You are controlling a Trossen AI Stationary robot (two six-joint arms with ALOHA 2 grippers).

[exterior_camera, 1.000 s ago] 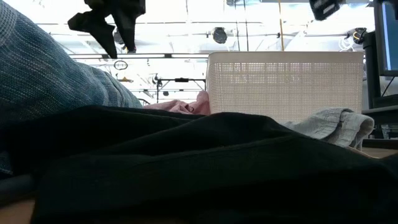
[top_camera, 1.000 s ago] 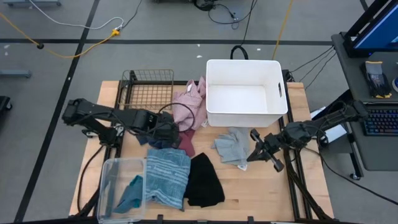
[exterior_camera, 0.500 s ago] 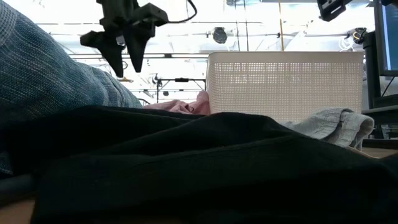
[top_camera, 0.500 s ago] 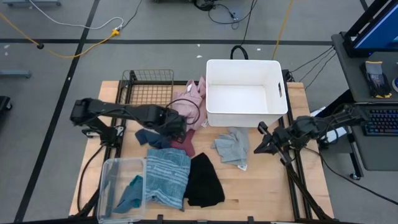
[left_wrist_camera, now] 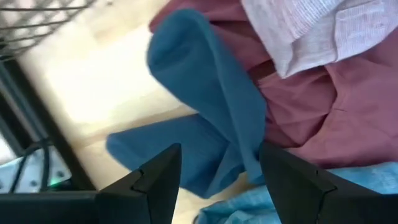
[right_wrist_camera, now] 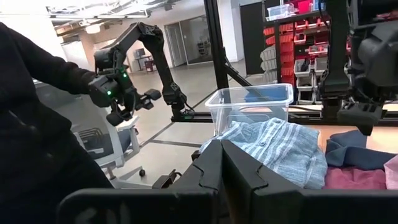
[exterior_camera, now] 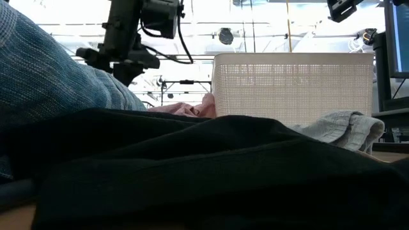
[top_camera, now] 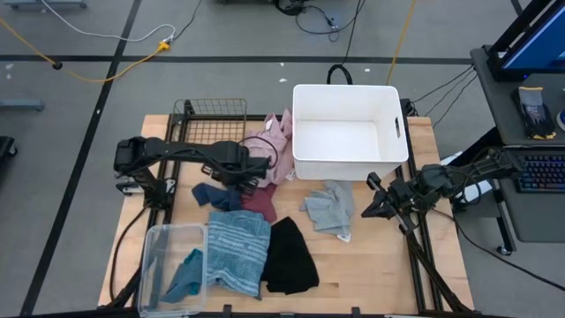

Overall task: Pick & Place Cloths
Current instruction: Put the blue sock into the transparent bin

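Several cloths lie on the wooden table: pink (top_camera: 269, 141), maroon (top_camera: 263, 201), navy (top_camera: 214, 196), grey (top_camera: 330, 208), blue-striped (top_camera: 237, 252) and black (top_camera: 290, 256). A teal one (top_camera: 185, 274) lies in a clear bin. My left gripper (top_camera: 256, 170) hovers open over the pile. In its wrist view the fingers (left_wrist_camera: 217, 155) stand either side of the navy cloth (left_wrist_camera: 217, 118), beside maroon (left_wrist_camera: 323, 112) and pink (left_wrist_camera: 311, 25), touching nothing. My right gripper (top_camera: 366, 208) is shut (right_wrist_camera: 221, 146) just right of the grey cloth, clear of it.
A white plastic basket (top_camera: 397, 132) stands at the far middle and a black wire basket (top_camera: 212, 124) at the far left. The clear bin (top_camera: 159, 243) sits at the near left corner. Bare wood shows at the near right. A person and another robot arm show beyond the table's near side.
My left gripper has moved a little toward the table's far edge, ending over the navy cloth, and has come down lower. My right arm has drawn back a little toward the right edge. No cloth has moved.
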